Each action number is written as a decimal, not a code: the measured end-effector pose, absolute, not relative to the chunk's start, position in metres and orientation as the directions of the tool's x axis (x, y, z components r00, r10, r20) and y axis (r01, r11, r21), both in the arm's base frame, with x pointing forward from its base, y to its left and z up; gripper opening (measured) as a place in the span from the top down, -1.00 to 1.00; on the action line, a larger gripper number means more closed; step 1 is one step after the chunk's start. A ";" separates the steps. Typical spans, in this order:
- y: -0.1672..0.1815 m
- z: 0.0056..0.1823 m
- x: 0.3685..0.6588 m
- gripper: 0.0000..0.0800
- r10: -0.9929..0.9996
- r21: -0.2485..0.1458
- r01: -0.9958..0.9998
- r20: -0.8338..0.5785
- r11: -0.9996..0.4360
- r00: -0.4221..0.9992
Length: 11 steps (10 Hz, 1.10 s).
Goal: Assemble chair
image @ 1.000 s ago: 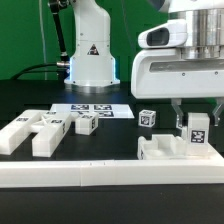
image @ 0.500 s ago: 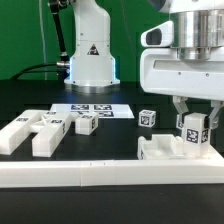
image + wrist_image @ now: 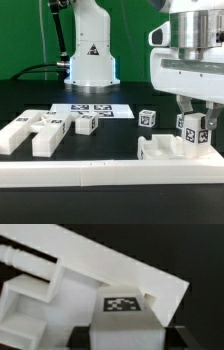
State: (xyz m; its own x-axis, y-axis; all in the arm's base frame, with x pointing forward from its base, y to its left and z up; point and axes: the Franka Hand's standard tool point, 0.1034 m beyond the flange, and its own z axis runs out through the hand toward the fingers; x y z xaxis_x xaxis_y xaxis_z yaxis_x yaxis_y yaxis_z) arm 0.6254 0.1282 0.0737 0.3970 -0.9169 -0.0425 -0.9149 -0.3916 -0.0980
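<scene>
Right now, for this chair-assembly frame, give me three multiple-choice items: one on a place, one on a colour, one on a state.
1. Where does the marker board lie? A at the exterior view's far right; B flat on the table, camera-side of the robot base; C stacked on the loose parts.
2. What colour is the table? A black; B green; C brown.
3. How do the jaws of the gripper stand? A wide open, empty; B closed on the tagged block; C closed on nothing.
Key: 1 B, it lies just below the base in the exterior view; 2 A, its bare patches are black; 3 B, both views show the block gripped between them.
</scene>
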 end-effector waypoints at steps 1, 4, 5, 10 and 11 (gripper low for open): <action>0.128 0.074 0.625 0.25 -0.903 -0.099 -0.901 -0.039 -0.422 0.428; 0.134 0.075 0.624 -0.53 -0.780 -0.094 -0.778 -0.021 -0.621 0.625; 0.137 0.075 0.623 -0.61 -0.733 -0.096 -0.730 -0.015 -0.676 0.680; 0.129 0.076 0.626 -0.62 -0.235 -0.088 -0.230 0.044 -0.969 0.971; 0.128 0.076 0.626 -0.62 -0.147 -0.084 -0.142 0.051 -0.986 0.988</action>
State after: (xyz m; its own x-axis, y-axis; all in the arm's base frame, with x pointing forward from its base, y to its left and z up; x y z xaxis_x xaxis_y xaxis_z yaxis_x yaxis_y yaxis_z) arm 0.6262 0.1276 0.0758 0.9879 -0.1467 0.0511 -0.1422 -0.9863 -0.0837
